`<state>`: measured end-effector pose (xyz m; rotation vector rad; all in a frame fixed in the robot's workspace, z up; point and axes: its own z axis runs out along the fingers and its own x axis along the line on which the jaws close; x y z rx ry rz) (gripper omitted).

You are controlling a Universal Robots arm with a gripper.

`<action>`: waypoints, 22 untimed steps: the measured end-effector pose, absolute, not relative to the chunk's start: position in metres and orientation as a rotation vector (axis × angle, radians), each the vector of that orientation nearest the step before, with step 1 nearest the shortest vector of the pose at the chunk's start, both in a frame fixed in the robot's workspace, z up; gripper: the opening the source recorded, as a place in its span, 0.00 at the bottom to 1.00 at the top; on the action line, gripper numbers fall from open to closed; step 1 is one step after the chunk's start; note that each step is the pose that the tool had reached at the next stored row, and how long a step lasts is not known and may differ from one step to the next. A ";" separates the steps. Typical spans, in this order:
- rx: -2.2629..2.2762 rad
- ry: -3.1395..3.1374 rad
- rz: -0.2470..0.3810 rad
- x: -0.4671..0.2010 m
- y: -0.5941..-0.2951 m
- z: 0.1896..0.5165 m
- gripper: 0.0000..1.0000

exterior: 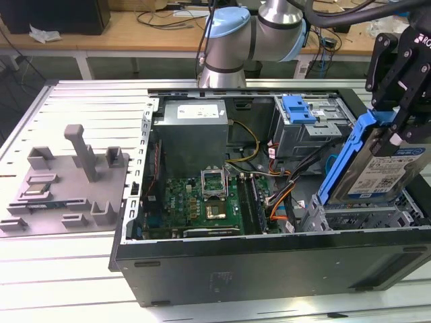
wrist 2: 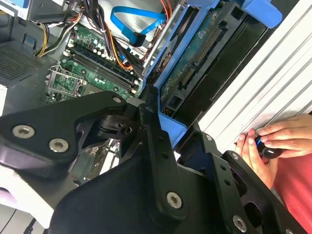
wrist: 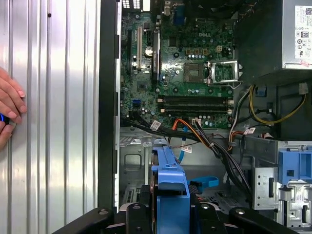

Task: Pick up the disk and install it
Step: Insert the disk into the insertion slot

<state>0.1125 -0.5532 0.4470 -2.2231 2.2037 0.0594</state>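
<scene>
The disk [exterior: 385, 176], a silver-grey drive with a white-and-blue label in a blue carrier frame [exterior: 345, 158], hangs tilted with one end up at the exterior view's right. It is just above the metal drive cage [exterior: 367, 217] of the open computer case [exterior: 269, 266]. My black gripper [exterior: 394, 133] is shut on its upper end. In the second wrist view the disk's [wrist 2: 204, 53] circuit-board side shows past my gripper [wrist 2: 178, 129], with the blue frame between the fingers. In the first wrist view the carrier's blue edge [wrist: 170, 187] points into the case.
Inside the case lie the green motherboard [exterior: 202, 202], cable bundles [exterior: 283, 192], the power supply [exterior: 192, 131] and a lighter-blue latch piece [exterior: 300, 108]. A grey fixture tray [exterior: 64, 182] with upright posts sits at the exterior view's left. A person's hand [wrist 2: 273, 139] rests on the ribbed table beside the case.
</scene>
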 end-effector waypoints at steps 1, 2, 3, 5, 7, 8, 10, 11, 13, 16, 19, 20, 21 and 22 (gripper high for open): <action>-2.223 2.204 0.059 0.112 -0.553 0.447 0.37; -2.223 2.204 0.059 0.112 -0.553 0.446 0.37; -2.223 2.204 0.059 0.112 -0.553 0.446 0.37; -2.223 2.204 0.059 0.112 -0.553 0.444 0.37; -2.223 2.204 0.059 0.112 -0.553 0.442 0.37; -2.223 2.204 0.059 0.112 -0.553 0.442 0.37; -2.223 2.204 0.059 0.112 -0.553 0.440 0.37; -2.223 2.204 0.059 0.112 -0.553 0.439 0.37; -2.223 2.204 0.059 0.112 -0.553 0.437 0.37; -2.223 2.204 0.059 0.112 -0.553 0.435 0.37; -2.223 2.204 0.059 0.112 -0.553 0.433 0.37; -2.223 2.204 0.059 0.112 -0.553 0.432 0.37; -2.223 2.204 0.059 0.112 -0.553 0.431 0.37; -2.223 2.204 0.059 0.112 -0.553 0.431 0.37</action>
